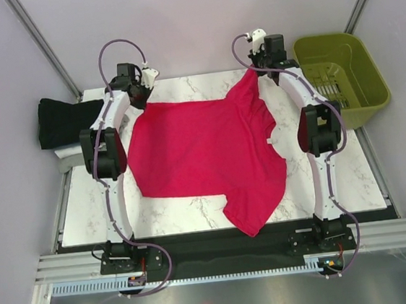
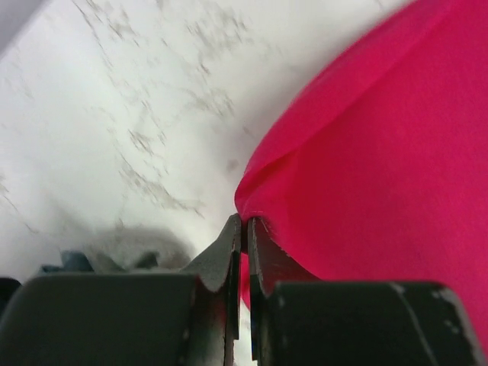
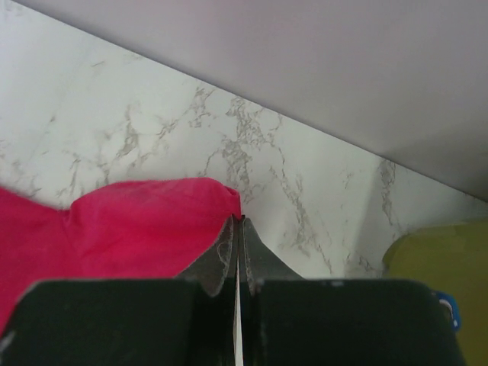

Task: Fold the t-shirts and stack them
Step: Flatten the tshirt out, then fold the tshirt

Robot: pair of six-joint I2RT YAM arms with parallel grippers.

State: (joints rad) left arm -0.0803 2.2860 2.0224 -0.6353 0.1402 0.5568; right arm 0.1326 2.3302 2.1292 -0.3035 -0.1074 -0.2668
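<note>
Handling a limp crimson t-shirt (image 1: 203,155)

Light, soft and floppy, it lies spread on the desk (image 1: 182,89), left of the basket (image 1: 340,72); edges suit gripping. Left gripper (image 2: 244,229) and right gripper (image 3: 238,225) each pinch closed on its far edge

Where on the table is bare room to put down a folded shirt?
Bare table shows between the crimson t-shirt and the near edge on the left, beside the right arm, and along the far edge between the left gripper and right gripper. The middle is crowded: both pinch the shirt's far corners.
</note>
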